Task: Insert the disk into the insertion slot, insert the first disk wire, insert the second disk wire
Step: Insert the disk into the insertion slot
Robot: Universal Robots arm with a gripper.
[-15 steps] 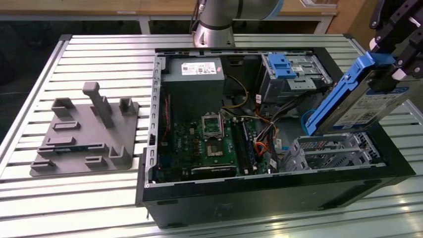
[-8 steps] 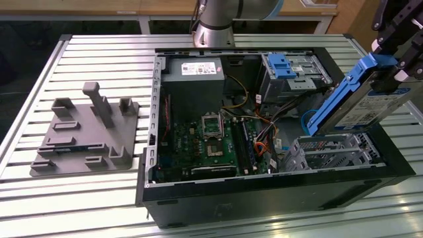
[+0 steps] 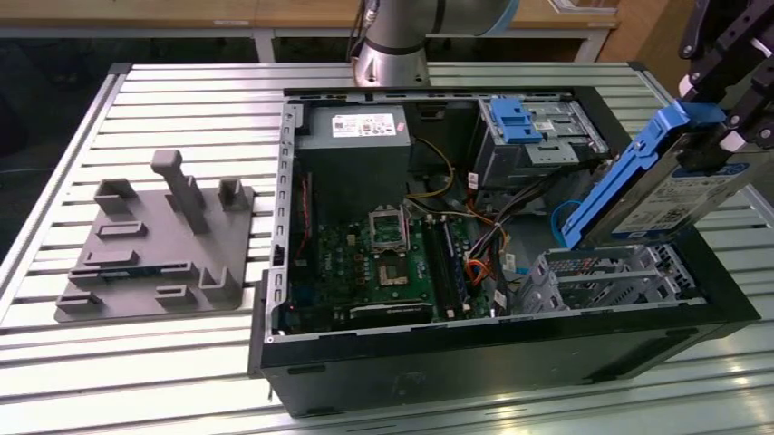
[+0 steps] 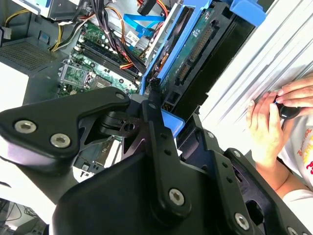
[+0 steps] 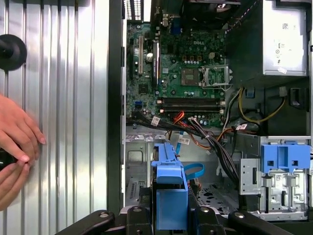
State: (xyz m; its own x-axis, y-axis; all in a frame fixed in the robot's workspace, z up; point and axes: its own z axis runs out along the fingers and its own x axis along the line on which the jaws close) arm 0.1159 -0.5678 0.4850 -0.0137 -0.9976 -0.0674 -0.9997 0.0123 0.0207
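Observation:
My gripper (image 3: 716, 149) is shut on the upper end of the disk (image 3: 677, 199), a silver drive with a white label in a bright blue frame (image 3: 611, 186). The disk hangs tilted, its lower end just above the insertion slot (image 3: 611, 276), a perforated silver cage at the case's front corner on the exterior view's right. In the first wrist view the blue frame (image 5: 168, 188) sits between my fingers, over the cage (image 5: 134, 166). The second wrist view looks along the disk's green circuit-board side (image 4: 193, 51). A blue flat cable (image 3: 559, 222) and loose wires lie beside the cage.
The open computer case (image 3: 484, 353) lies on a slatted metal table (image 3: 181, 91). A taller bay with a blue latch (image 3: 517, 122) and the power supply (image 3: 357, 127) stand at the back. A grey fixture (image 3: 158, 245) sits at the left. A person's hands (image 4: 271, 115) rest on the table beside the case.

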